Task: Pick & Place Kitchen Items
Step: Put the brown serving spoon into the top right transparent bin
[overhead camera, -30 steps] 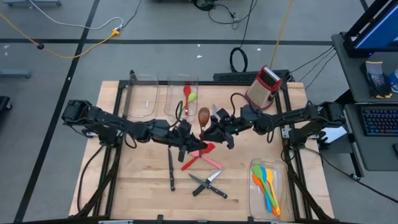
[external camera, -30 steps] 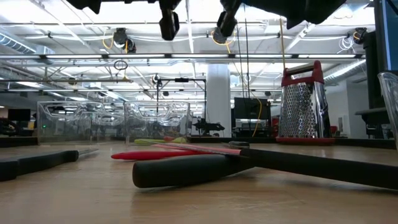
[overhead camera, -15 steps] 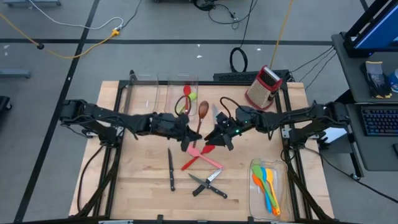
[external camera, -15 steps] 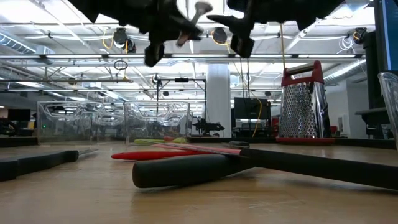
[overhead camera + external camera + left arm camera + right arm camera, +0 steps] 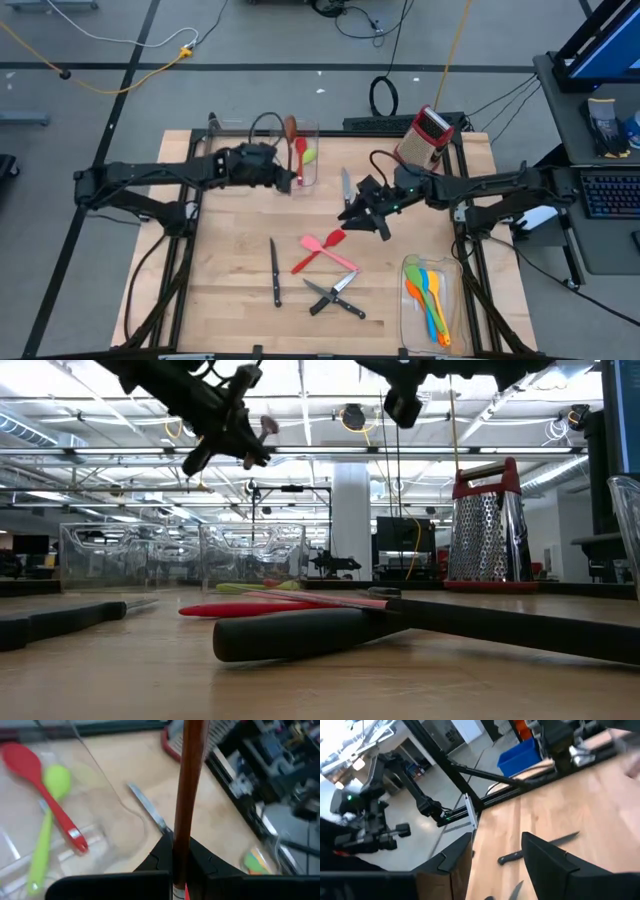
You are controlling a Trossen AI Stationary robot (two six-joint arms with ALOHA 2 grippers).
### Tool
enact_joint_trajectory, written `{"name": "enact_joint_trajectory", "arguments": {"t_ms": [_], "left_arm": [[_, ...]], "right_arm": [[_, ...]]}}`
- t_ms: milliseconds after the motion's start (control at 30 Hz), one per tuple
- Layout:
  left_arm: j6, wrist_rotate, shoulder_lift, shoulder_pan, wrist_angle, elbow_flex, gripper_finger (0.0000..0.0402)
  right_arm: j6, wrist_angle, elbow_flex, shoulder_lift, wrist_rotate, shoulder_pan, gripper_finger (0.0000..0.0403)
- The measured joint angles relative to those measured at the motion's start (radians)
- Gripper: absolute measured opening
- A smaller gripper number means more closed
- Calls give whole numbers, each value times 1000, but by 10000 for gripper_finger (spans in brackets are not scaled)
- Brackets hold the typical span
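Observation:
My left gripper (image 5: 284, 176) is shut on a brown spoon (image 5: 290, 135), which it holds in the air over a clear bin (image 5: 308, 128) at the table's far side. A red spoon (image 5: 35, 785) and a green spoon (image 5: 50, 815) lie in that bin. My right gripper (image 5: 362, 208) hangs open and empty above the table's middle, near a steel knife (image 5: 345, 186) that lies flat. A pink spatula (image 5: 316, 242) and a red spatula (image 5: 312, 258) lie crossed on the wood. My left gripper pinches the brown spoon's handle (image 5: 179, 845) between its two fingers, which lie across the handle. The spoon is lifted clear of the table. Its bowl (image 5: 290, 126) points toward the table's far edge and stands above the clear bin.
A second clear bin (image 5: 228, 150) stands left of the first. A red box grater (image 5: 425, 138) stands at the far right. A bin (image 5: 408, 268) at the near right holds coloured utensils. Black-handled knives (image 5: 275, 275) (image 5: 335, 297) lie near the front.
My left gripper has left the table's middle and gone toward the far left with the brown spoon, which is now lifted clear over the clear bin. My right gripper has drawn back a little toward the table's right.

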Motion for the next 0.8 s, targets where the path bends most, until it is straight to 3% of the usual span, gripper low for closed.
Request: {"name": "enact_joint_trajectory", "arguments": {"t_ms": [467,567,800], "left_arm": [[-59,86,40,190,-75,36,9],[-58,96,105,191,-130,110,9],[-52,95,309,219,-451,337,9]], "right_arm": [[-189,-1,0,-120,17,-9,156],[-272,-18,0,-148,17,-8,155],[-454,-178,0,-229,17,-20,155]]}}
